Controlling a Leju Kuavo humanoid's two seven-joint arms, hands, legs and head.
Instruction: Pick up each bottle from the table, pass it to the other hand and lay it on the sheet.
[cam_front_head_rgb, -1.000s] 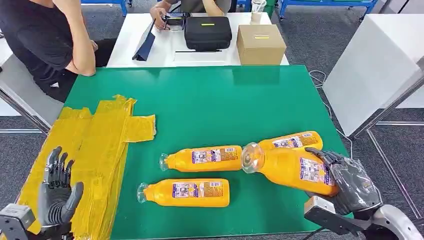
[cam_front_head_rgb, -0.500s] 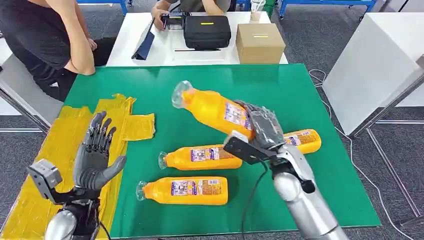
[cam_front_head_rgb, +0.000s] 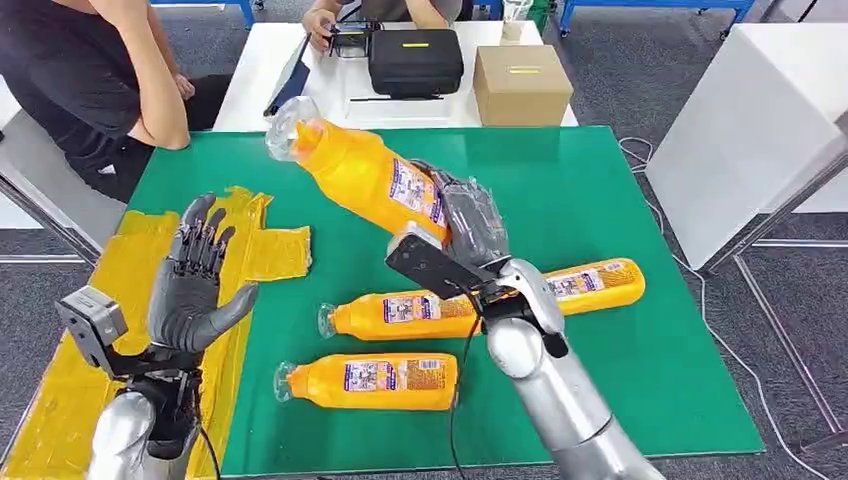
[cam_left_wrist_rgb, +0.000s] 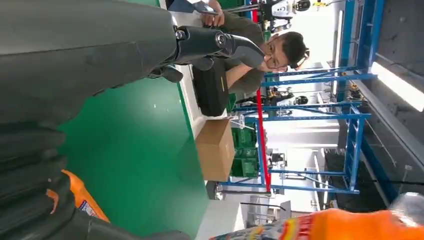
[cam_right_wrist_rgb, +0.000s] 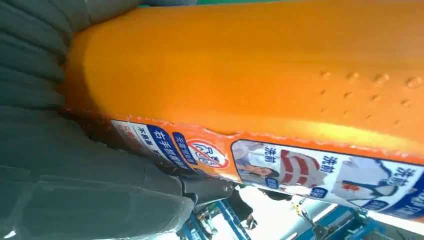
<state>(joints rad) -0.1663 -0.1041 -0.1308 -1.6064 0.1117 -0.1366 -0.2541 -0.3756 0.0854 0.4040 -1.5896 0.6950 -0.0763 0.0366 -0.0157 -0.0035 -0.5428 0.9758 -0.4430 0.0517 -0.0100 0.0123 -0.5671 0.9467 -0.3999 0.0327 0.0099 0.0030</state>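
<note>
My right hand (cam_front_head_rgb: 468, 225) grips an orange bottle (cam_front_head_rgb: 358, 173) by its base and holds it tilted in the air over the middle of the green table (cam_front_head_rgb: 560, 190), its clear cap pointing up and to the left. Close up, the right wrist view gives the same bottle (cam_right_wrist_rgb: 260, 75) with its label. My left hand (cam_front_head_rgb: 195, 280) is raised with spread fingers above the yellow sheet (cam_front_head_rgb: 160, 290), holding nothing, well apart from the bottle. Three more orange bottles lie on the table: one in front (cam_front_head_rgb: 370, 382), one in the middle (cam_front_head_rgb: 400, 314), one to the right (cam_front_head_rgb: 592, 280).
A white table behind holds a black case (cam_front_head_rgb: 415, 62) and a cardboard box (cam_front_head_rgb: 520, 85). One person (cam_front_head_rgb: 90, 80) sits at the far left corner, and another person's hands (cam_front_head_rgb: 320, 25) show at the back. A white cabinet (cam_front_head_rgb: 745, 130) stands to the right.
My right hand has lifted the bottle from the table's right side and carried it up and left over the middle. My left hand has risen above the sheet with fingers spread.
</note>
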